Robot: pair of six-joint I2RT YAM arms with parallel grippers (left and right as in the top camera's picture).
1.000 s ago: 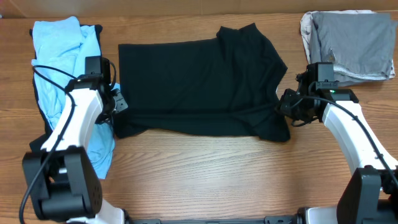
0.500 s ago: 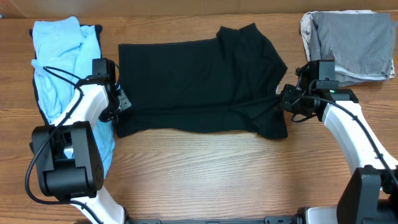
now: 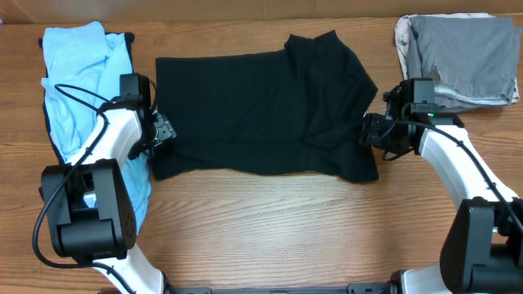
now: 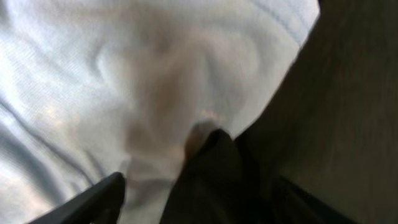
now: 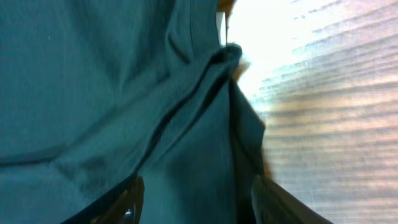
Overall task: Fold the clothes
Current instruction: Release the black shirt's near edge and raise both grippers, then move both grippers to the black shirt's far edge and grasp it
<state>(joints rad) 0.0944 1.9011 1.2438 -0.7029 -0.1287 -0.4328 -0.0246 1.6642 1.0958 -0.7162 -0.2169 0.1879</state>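
Observation:
A black shirt (image 3: 261, 106) lies spread flat across the middle of the table, its collar end bunched toward the upper right. My left gripper (image 3: 163, 131) stands open at the shirt's left edge. In the left wrist view the left gripper (image 4: 199, 199) has its jaws apart over a fold of the black shirt (image 4: 211, 174), beside pale blue cloth (image 4: 124, 74). My right gripper (image 3: 369, 131) is open at the shirt's right edge. The right wrist view shows the right gripper (image 5: 199, 196) with spread jaws and the shirt (image 5: 93, 93) lying loose beneath them.
A light blue garment (image 3: 82, 65) lies crumpled along the left side, under my left arm. A folded grey garment (image 3: 462, 57) sits at the back right corner. Bare wooden table (image 3: 261, 229) runs along the front.
Both grippers were shut on the black shirt's side edges and have opened, letting the cloth go. The left arm shifted slightly toward the back; the shirt's front right corner settled.

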